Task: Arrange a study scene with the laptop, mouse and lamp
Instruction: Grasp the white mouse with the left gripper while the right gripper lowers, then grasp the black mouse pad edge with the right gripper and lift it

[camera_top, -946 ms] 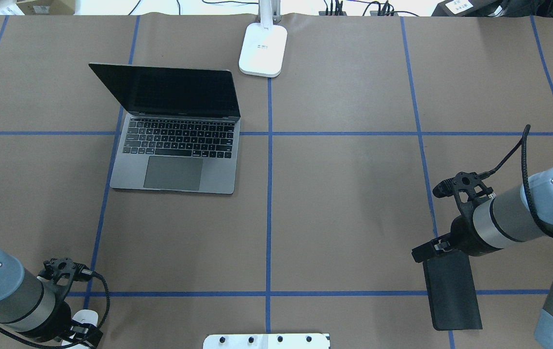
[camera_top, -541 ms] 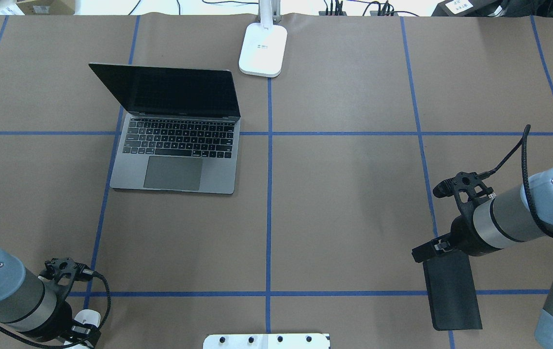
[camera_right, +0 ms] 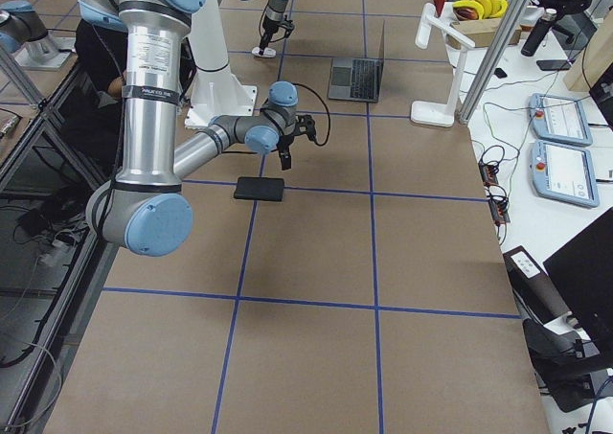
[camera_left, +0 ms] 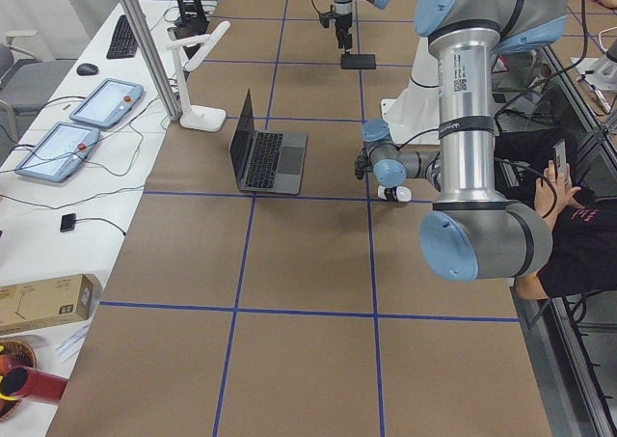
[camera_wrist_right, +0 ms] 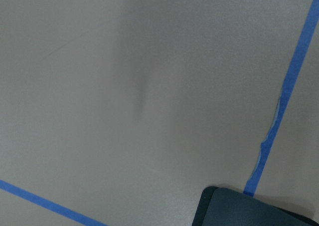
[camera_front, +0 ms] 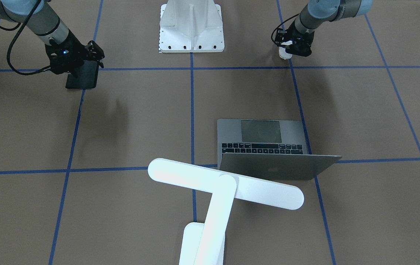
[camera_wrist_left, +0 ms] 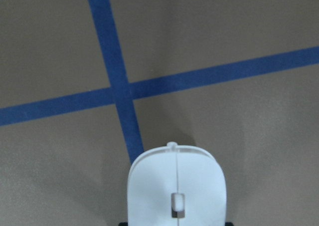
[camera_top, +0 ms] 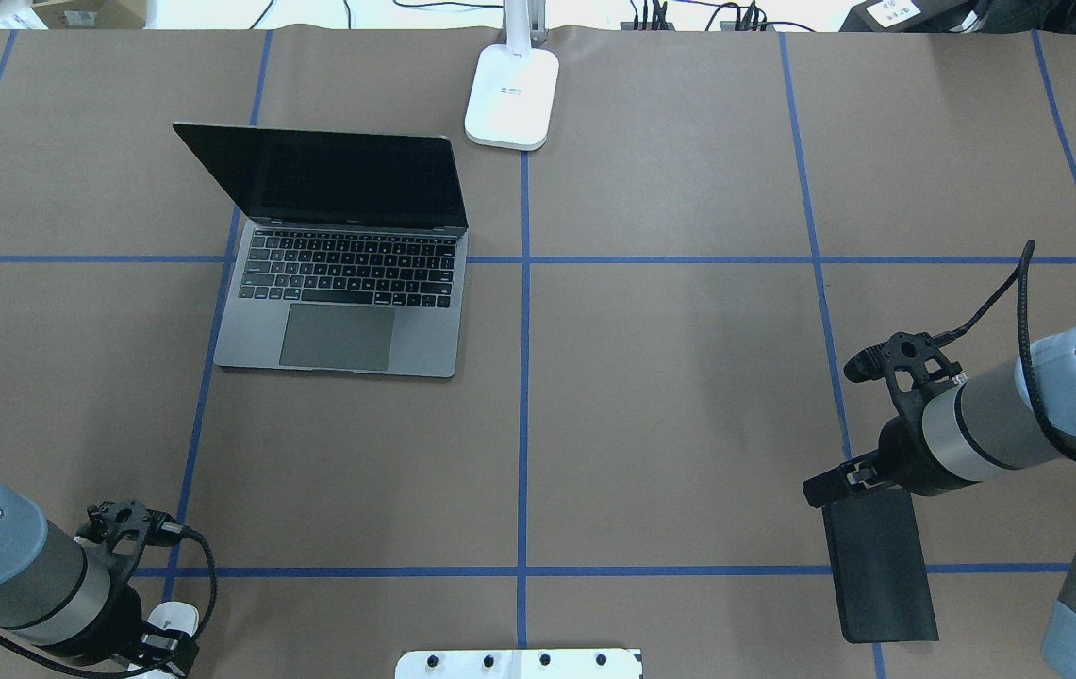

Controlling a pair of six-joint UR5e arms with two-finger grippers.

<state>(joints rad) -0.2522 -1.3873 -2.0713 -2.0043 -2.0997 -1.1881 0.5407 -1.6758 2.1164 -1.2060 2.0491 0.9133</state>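
The open laptop sits left of centre, its lid toward the far edge. At the far edge stands the lamp, its bar head beyond the laptop's lid; only its base shows from overhead. The white mouse lies at the near left corner of the table on a blue tape crossing. My left gripper is low around the mouse and looks shut on it; the fingers are hidden in the wrist view. My right gripper hovers open just above the far end of a black mat.
The mat lies flat at the near right. A white bolted pedestal stands at the near middle edge. Bare brown table with blue tape lines spans between laptop and mat. Tablets and cables lie beyond the far edge. A seated person is behind the robot.
The left wrist has moved a little, and the mouse has shifted slightly right with it. The right arm has barely moved; the mat stays put.
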